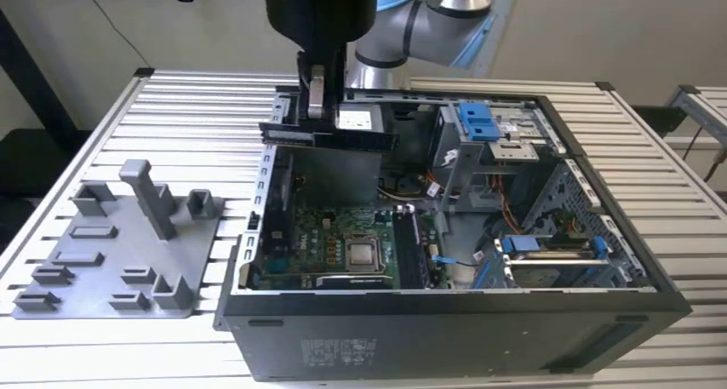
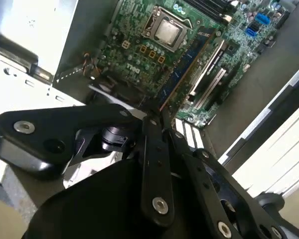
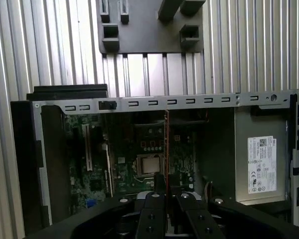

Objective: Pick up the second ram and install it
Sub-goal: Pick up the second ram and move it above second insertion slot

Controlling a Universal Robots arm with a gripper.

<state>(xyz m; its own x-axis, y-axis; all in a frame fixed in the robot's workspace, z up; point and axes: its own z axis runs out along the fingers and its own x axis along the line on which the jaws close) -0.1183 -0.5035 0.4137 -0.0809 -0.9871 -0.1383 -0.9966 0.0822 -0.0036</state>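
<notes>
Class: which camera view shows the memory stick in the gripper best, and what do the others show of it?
The exterior view: the second ram presents its long flat side, clamped in the gripper above the open computer case. Both wrist views see it edge-on, as a thin line over the motherboard.

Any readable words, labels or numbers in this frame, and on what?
White sticker on the power-supply box: print too small to read.
Pale print on the computer case outer wall: blurred, unreadable.
White markings on the motherboard: too small to read.
Nothing can be quoted.
</notes>
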